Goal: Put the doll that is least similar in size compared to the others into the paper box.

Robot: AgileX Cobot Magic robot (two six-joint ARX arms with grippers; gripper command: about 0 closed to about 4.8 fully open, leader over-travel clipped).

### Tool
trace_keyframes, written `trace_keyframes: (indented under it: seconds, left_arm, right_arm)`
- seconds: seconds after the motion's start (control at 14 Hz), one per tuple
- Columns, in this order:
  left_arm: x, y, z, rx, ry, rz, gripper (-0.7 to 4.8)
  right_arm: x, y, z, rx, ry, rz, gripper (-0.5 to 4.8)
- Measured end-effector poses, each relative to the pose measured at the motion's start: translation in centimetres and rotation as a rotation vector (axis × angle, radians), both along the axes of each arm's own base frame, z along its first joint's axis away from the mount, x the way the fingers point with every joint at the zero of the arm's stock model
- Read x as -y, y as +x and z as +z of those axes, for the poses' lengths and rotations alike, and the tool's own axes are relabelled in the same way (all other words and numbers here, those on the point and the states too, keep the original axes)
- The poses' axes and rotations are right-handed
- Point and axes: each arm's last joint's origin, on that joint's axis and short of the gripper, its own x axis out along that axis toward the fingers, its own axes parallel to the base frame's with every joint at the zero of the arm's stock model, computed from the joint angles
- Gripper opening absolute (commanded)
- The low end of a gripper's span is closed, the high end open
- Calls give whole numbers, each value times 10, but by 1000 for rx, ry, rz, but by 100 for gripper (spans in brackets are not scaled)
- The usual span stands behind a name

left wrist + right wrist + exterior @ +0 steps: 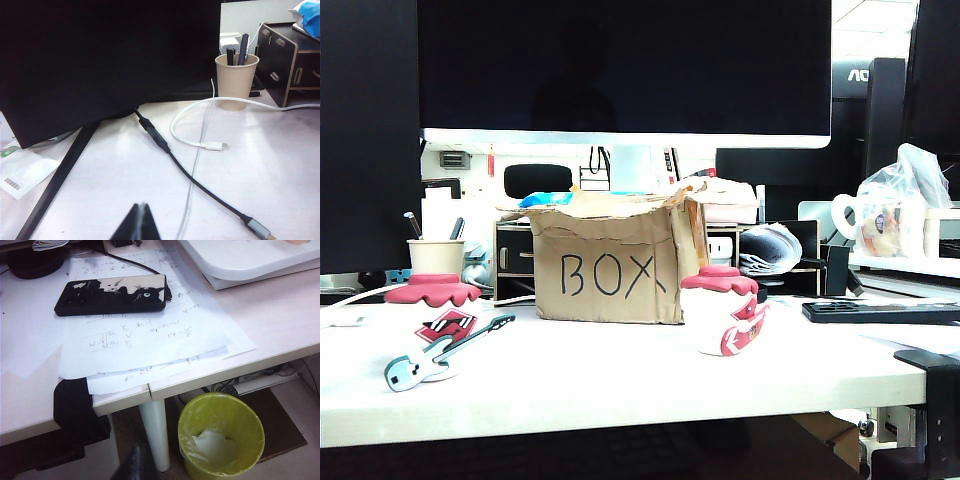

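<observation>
The small doll shows in no view; it may lie inside the paper box (pixel 610 270). Likely light, stiff and slippery, it suits a pinch across its body. The left tool (pixel 141 214), pressed together, hangs over a black cable (pixel 190 177) on the tabletop (pixel 265 165). The right tool (pixel 136 456), also pressed together, hangs beside the bin (pixel 220 415).

left gripper (pixel 140 222): fingertips pressed together, no gap, nothing between them | right gripper (pixel 136 462): fingertips together, closed, nothing between them

You face a pale counter (pixel 620 385) under a big dark monitor (pixel 620 65). Behind it stands a black wooden organiser (pixel 515 262), with a paper cup (pixel 436 256) of pens beside it. Off the counter's right end, a yellow-green bin (pixel 220 437) sits on the floor by a white leg (pixel 155 432).
</observation>
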Motion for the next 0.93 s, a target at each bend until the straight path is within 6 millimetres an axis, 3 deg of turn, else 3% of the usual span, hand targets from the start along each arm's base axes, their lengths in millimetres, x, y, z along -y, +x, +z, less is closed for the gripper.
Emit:
trace_keyframes:
  seconds: [0.29, 0.64, 0.93]
  left_arm:
    - [0, 0, 0, 0, 0, 0, -5]
    - [0, 0, 0, 0, 0, 0, -5]
    - [0, 0, 0, 0, 0, 0, -5]
  right_arm:
    - [-6, 5, -2, 58, -3, 57, -1]
    - [-11, 25, -3, 438, 59, 67, -1]
    - [-11, 28, -13, 461, 62, 62, -1]
